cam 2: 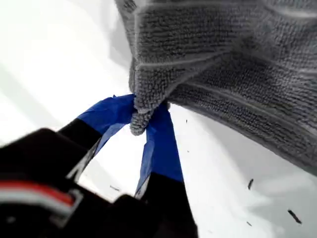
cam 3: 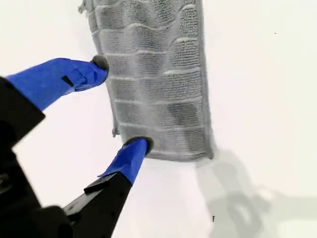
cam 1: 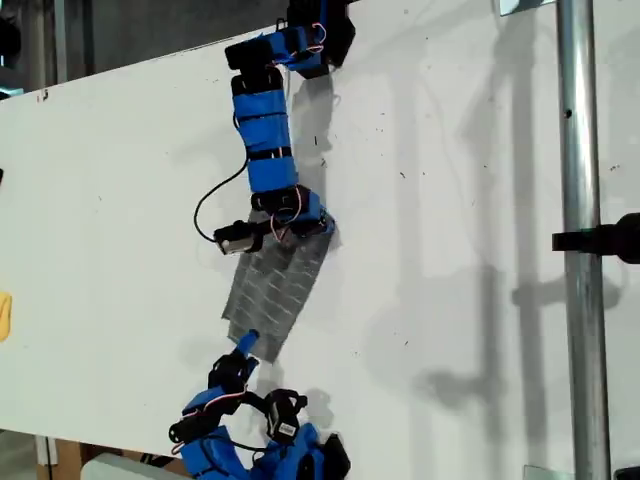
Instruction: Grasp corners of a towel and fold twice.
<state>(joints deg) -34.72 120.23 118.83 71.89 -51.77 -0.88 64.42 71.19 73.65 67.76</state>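
White counter (cam 1: pixel 450 250), with the towel (cam 1: pixel 275 285) lying as a narrow folded strip near the middle of the exterior view, between the two blue arms. A corner (cam 2: pixel 141 121) is pinched tight in my first gripper (cam 2: pixel 143 119), while my second gripper (cam 3: pixel 121 104) is spread wide with its fingertips (cam 3: pixel 100 63) touching the strip's long edge, nothing held. The second fold is judged to be in hand; next, closure of the second gripper on the edge is called for.

No words, numbers or brand marks can be read here — none in any of the three views. A small white tag (cam 1: pixel 284 430) sits on one arm — too small to read.
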